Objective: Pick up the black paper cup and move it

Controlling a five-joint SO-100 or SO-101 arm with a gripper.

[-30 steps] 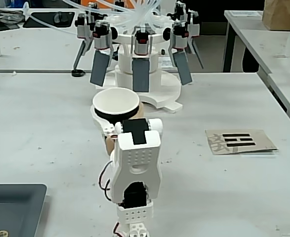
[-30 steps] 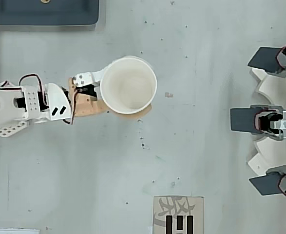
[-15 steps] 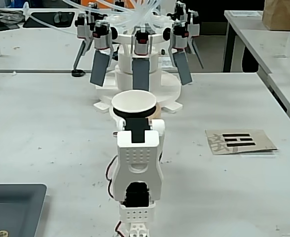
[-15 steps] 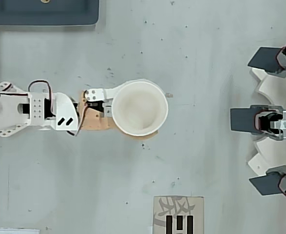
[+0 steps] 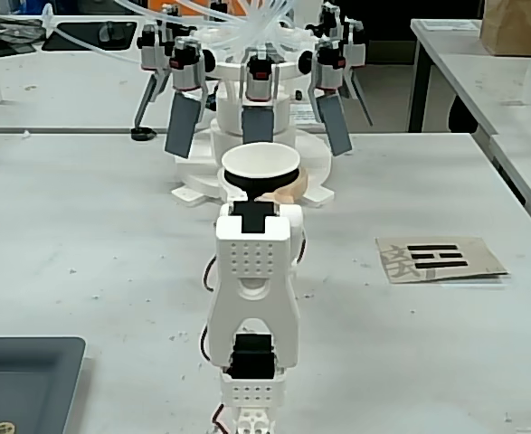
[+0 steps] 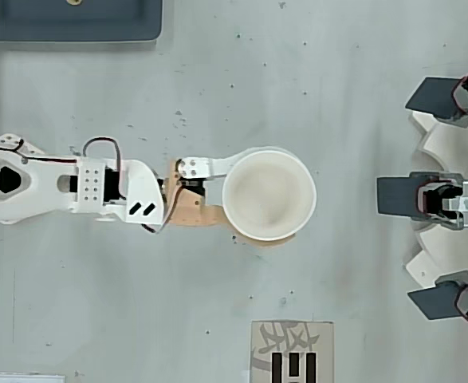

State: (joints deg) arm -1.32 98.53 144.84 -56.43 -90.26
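Observation:
The black paper cup (image 6: pixel 269 194) shows its white inside and white rolled rim from overhead. In the fixed view the cup (image 5: pixel 260 165) sits just beyond the arm's wrist, with only a sliver of black wall visible under the rim. My gripper (image 6: pixel 237 195) is shut on the cup, a white finger (image 6: pixel 206 167) on one side and a tan finger (image 6: pixel 195 215) on the other. The gripper (image 5: pixel 263 192) is largely hidden behind the white arm in the fixed view. The cup's base is hidden, so I cannot tell whether it touches the table.
A white machine (image 5: pixel 256 122) with several black paddles (image 6: pixel 405 195) stands just beyond the cup. A paper sheet with black marks (image 5: pixel 441 258) lies to the right in the fixed view. A dark grey tray (image 5: pixel 21 371) sits near the arm's base.

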